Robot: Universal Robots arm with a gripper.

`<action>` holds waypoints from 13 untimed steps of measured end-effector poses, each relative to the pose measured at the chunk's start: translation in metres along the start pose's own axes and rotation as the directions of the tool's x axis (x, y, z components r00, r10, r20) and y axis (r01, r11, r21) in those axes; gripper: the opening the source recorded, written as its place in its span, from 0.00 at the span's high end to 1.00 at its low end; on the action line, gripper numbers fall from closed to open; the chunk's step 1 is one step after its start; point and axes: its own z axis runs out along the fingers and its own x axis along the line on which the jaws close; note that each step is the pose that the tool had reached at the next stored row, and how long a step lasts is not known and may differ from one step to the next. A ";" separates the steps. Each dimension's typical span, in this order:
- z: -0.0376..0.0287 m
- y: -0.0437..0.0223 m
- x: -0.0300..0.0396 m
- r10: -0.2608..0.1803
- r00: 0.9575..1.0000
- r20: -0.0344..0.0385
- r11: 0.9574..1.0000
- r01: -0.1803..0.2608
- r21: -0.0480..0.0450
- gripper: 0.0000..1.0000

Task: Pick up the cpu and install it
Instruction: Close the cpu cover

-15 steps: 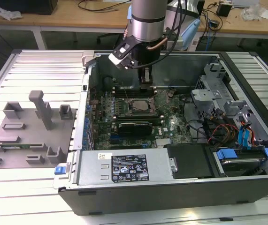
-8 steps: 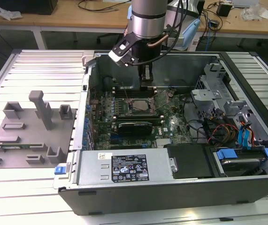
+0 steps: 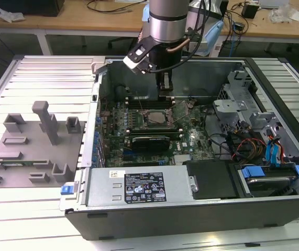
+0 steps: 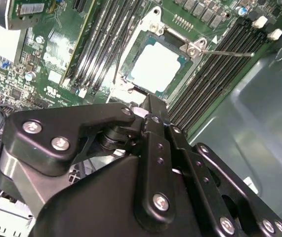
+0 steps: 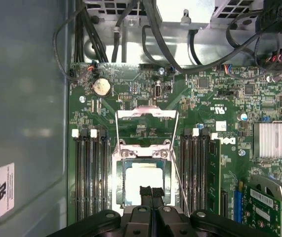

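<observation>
1. The tool [image 5: 150,191] is closed. Its two black fingertips are pressed together with nothing between them, pointing down at the motherboard.
2. The arm [image 3: 165,21] drops vertically from above into the open computer case [image 3: 108,124], with the wrist straight over the socket.
3. Just beneath the tips lies the cpu [image 5: 141,181], flat in its socket with the silvery top up. The tips hang over its near edge — contact cannot be told.
4. Beyond the cpu, farther from the tool, the metal load frame [image 5: 145,114] stands hinged open.
5. Memory slots [image 5: 89,173] flank the socket on both sides.
6. Well away from the tool, outside the case, a grey fixture block [image 3: 34,141] sits on the bench [image 3: 39,73].
</observation>
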 end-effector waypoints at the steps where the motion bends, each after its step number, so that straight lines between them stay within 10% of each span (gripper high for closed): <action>1: 0.0005 0.0133 -0.0001 0.000 1.000 0.000 1.000 0.000 0.000 0.89; 2: 0.0009 0.0236 -0.0001 0.000 1.000 0.000 1.000 0.000 0.000 0.89; 13: 0.0020 0.0537 -0.0002 0.000 1.000 0.000 1.000 0.000 0.002 0.89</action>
